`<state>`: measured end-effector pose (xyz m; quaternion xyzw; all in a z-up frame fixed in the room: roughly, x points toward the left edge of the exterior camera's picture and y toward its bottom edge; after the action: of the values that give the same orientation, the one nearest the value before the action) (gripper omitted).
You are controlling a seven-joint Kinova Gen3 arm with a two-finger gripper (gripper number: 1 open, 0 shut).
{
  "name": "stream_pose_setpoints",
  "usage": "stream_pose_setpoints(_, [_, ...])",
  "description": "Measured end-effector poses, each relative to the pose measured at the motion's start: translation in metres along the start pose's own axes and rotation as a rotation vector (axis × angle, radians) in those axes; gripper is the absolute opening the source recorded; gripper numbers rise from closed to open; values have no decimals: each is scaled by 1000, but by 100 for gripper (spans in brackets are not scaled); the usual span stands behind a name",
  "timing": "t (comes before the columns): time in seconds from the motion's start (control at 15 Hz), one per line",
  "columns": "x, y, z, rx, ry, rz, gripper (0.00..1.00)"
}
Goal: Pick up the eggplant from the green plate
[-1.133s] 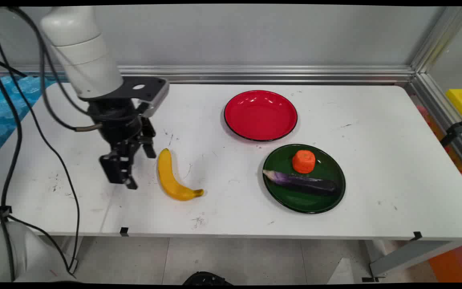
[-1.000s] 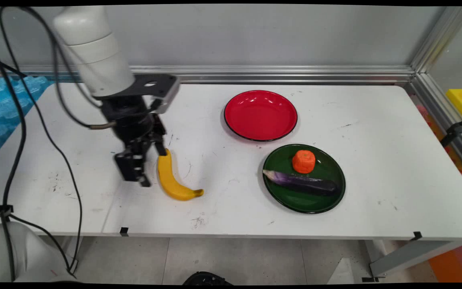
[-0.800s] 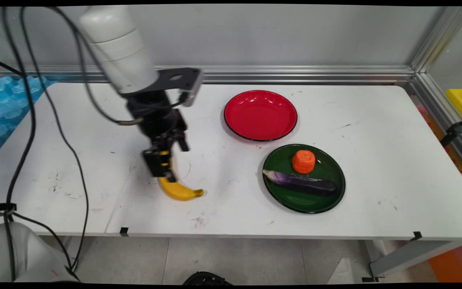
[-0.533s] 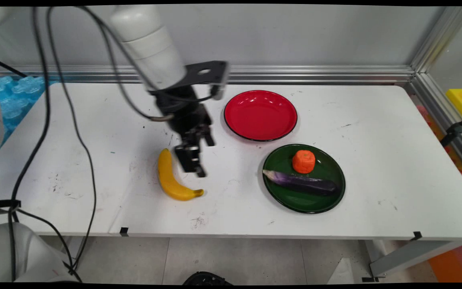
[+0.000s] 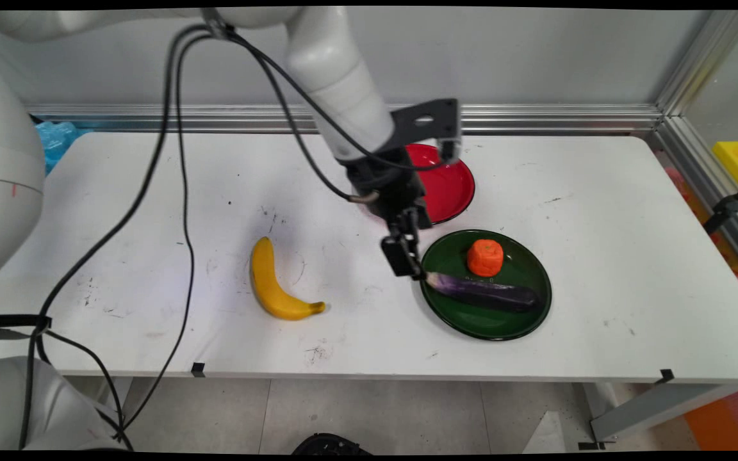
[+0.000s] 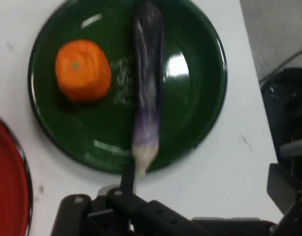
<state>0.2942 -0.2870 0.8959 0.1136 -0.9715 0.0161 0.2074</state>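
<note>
A white table fills most of the main view, its top scuffed with dark marks. Left of centre a yellow banana lies straight on it. Above and right of centre sits a red plate, partly covered by the arm. Just below that, apart from it, sits a green plate. In the hand view the green plate fills the upper middle, and the red plate shows at the lower left edge.

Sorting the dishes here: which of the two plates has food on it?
The green plate, nearer the table's front edge, holds an eggplant and an orange piece; the red plate behind it shows none.
</note>
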Motion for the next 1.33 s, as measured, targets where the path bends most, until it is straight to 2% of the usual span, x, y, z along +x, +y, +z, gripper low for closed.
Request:
stream_pose_setpoints(0.33, [18,2,46,36,36,32,100])
stream_pose_setpoints(0.67, [24,2,86,51,59,34,100])
stream_pose_setpoints(1.33, [23,-11,129,66,86,19,100])
